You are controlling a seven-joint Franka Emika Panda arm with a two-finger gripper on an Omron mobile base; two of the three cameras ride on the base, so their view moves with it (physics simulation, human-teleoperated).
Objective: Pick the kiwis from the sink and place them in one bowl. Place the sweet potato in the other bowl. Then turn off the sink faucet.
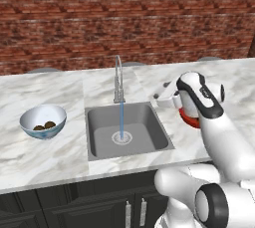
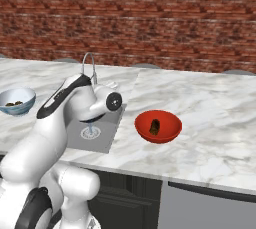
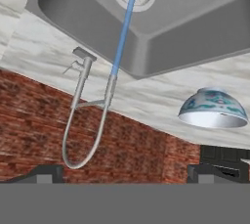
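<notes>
Running blue water from tall silver gooseneck faucet [image 1: 118, 80] into square grey metal sink [image 1: 149, 122]; hovering two-finger gripper [image 3: 125, 173] beside it, spread apart, gripping nothing.

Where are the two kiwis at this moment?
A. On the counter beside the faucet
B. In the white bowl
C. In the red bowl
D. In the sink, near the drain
B: the left base view shows both kiwis lying inside the white bowl, while the sink holds only the water stream falling on its drain, and the red bowl holds the sweet potato.
</notes>
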